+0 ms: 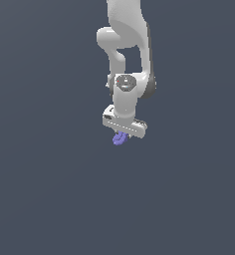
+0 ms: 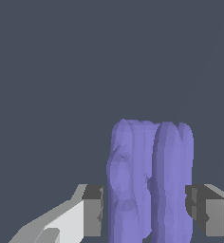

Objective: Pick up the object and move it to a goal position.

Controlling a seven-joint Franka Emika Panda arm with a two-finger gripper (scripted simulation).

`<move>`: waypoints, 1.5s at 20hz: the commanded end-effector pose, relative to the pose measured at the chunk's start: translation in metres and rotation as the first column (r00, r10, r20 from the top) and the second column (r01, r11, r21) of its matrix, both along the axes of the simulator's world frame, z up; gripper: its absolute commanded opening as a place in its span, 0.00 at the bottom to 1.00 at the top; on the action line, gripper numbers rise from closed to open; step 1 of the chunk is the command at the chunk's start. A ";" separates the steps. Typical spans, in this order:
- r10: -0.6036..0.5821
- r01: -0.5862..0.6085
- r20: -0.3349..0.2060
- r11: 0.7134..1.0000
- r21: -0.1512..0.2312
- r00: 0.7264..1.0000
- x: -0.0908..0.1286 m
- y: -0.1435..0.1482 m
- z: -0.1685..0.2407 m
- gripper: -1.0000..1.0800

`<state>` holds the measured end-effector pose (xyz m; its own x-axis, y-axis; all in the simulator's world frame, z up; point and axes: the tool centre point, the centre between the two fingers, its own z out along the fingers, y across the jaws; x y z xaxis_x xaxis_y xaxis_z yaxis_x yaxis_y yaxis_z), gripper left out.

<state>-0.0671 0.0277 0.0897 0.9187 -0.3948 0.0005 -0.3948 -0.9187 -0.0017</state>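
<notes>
Plain slate-grey background fills both views. Under the white arm point(image 1: 127, 50), the pincer point(image 1: 123, 134) is clamped on the violet lump point(image 1: 119, 139), its dark pads point(image 2: 94, 209) touching the lump's ridged sides.

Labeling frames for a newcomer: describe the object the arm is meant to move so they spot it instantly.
Find the white robot arm hanging down at the middle of the exterior view and follow it to its gripper. The object pokes out just beneath it, between the fingers. It is a small violet-blue ridged lump, the only coloured thing against the plain grey background.
</notes>
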 end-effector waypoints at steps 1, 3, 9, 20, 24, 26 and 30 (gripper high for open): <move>-0.001 0.001 0.001 1.000 0.000 1.000 0.003 -0.021 0.016 0.00; -0.001 0.001 0.001 1.000 0.001 1.000 0.006 -0.039 0.032 0.00; -0.001 0.001 0.000 1.000 0.001 1.000 0.015 -0.099 0.080 0.00; -0.002 0.002 -0.001 1.000 0.000 1.000 0.033 -0.201 0.161 0.00; -0.002 0.002 -0.001 1.000 -0.001 1.000 0.039 -0.223 0.179 0.00; -0.002 0.002 -0.001 1.000 -0.001 1.000 0.041 -0.231 0.185 0.00; -0.002 0.002 -0.001 1.000 -0.001 1.000 0.044 -0.241 0.193 0.00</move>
